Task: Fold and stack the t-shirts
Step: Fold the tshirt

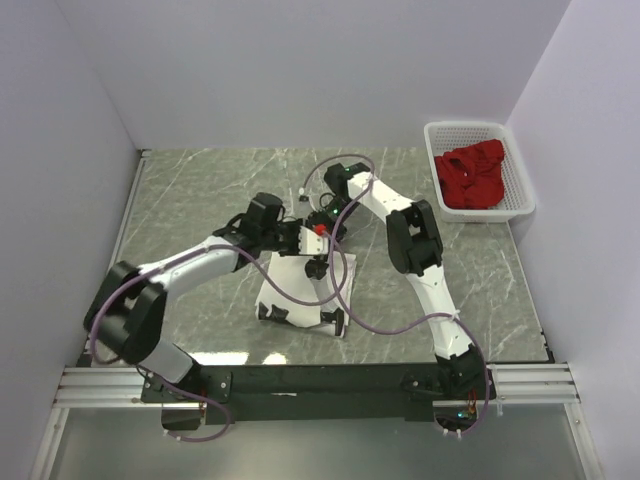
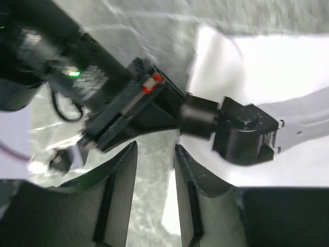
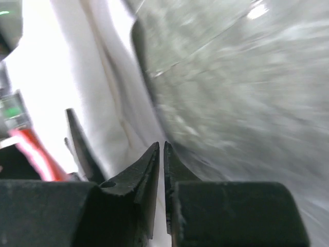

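Observation:
The white t-shirt [image 1: 300, 290] lies folded into a small rectangle on the marble table, just in front of both grippers. My left gripper [image 1: 298, 238] hovers at the shirt's far edge with its jaws open; the left wrist view shows marble and the cloth's edge [image 2: 267, 72] between the fingers [image 2: 156, 146]. My right gripper [image 1: 322, 232] is close beside it, at the same far edge. In the right wrist view its jaws [image 3: 160, 144] are closed to a thin slit on the white cloth [image 3: 103, 87]. The deep red t-shirt [image 1: 470, 178] lies crumpled in the basket.
The white slotted basket [image 1: 470, 127] stands at the far right corner against the wall. White walls close in the table on the left, back and right. The two wrists are almost touching; the right arm's black wrist [image 2: 103, 82] fills the left wrist view.

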{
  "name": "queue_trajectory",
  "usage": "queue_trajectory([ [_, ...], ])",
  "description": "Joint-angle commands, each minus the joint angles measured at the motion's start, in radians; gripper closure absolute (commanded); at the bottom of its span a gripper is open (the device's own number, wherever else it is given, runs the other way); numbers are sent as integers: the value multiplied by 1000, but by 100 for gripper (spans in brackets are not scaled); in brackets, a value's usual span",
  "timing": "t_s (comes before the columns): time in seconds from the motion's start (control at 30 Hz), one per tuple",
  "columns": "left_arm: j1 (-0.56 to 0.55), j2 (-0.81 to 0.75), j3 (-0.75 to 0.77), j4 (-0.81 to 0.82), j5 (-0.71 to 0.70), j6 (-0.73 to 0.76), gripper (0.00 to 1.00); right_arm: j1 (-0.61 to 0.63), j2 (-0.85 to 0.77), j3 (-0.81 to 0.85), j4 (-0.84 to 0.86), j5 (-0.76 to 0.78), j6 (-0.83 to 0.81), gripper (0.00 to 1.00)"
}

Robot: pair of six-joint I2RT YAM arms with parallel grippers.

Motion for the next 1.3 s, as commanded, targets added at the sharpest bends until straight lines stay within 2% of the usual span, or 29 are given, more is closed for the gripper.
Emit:
queue_trajectory([
  [0.0,33,-174,29,-83,108,-118,59,-10,-105,84,1,172,-40,82],
  [0.13,92,-253,78,-263,217,-269,54,-21,-190,75,11,277,-77,72],
  [0.27,233,-236,150,-461,361,-362,52,-82,-270,30,-14,277,-97,59],
  [0.37,324,-167,219,-570,437,-433,48,-147,-322,-12,-74,199,-131,40],
  [0.47,390,-43,324,-694,502,-453,43,-179,-386,-112,-86,139,-149,36],
  [0.57,430,139,472,-902,611,-354,43,-179,-446,-256,-46,74,-151,36],
  [0.7,450,440,667,-1139,623,-211,39,-179,-434,-321,33,15,-115,36],
  [0.77,467,503,694,-1156,622,-217,39,-179,-416,-351,66,1,-83,36],
  [0.97,473,545,681,-945,575,-376,38,-178,-403,-408,196,-11,0,36],
  [1.2,462,631,734,-972,562,-369,38,-171,-356,-418,196,-16,-11,36],
  [1.27,453,637,723,-969,559,-362,35,-171,-353,-421,187,-8,-28,36],
])
